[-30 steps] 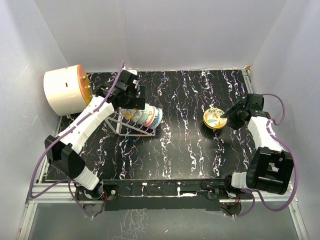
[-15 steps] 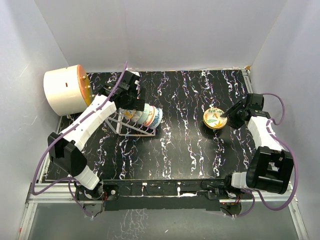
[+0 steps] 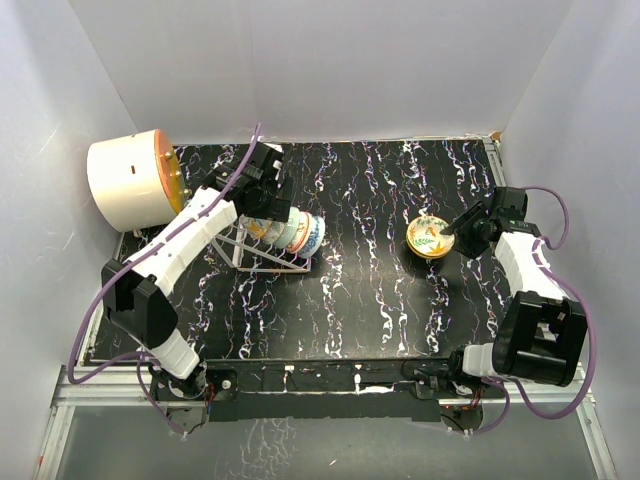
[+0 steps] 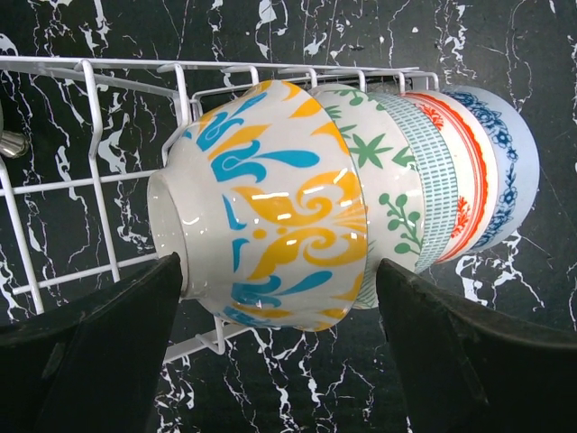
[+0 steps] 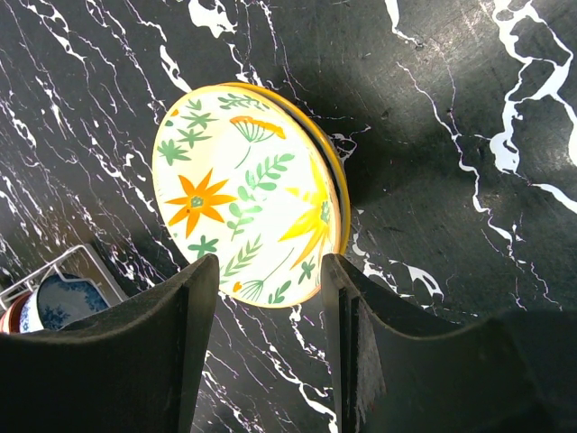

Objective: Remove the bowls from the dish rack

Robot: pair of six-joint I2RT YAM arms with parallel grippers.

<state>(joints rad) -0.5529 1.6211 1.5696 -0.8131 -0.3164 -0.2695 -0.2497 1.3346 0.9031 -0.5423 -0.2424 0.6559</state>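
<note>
The white wire dish rack (image 3: 250, 255) stands at the left middle of the table with several bowls (image 3: 295, 232) on edge in a row. In the left wrist view the rack (image 4: 90, 117) holds a yellow-and-blue bowl (image 4: 270, 225) nearest, then green-leaf, teal, red and blue ones (image 4: 514, 171). My left gripper (image 4: 279, 311) is open, its jaws either side of the yellow-and-blue bowl; it shows over the rack in the top view (image 3: 262, 200). A flower-painted bowl (image 3: 428, 237) stands on the table at the right. My right gripper (image 5: 269, 298) is open at that bowl's (image 5: 243, 203) near rim.
A large cream-and-orange cylinder (image 3: 130, 180) lies at the back left, close behind the rack. White walls enclose the black marbled table (image 3: 370, 290) on three sides. The right wrist view catches the rack's end with the blue bowl (image 5: 59, 302).
My left gripper has shifted slightly right and down over the row of bowls. The right arm and the flower bowl have not moved.
</note>
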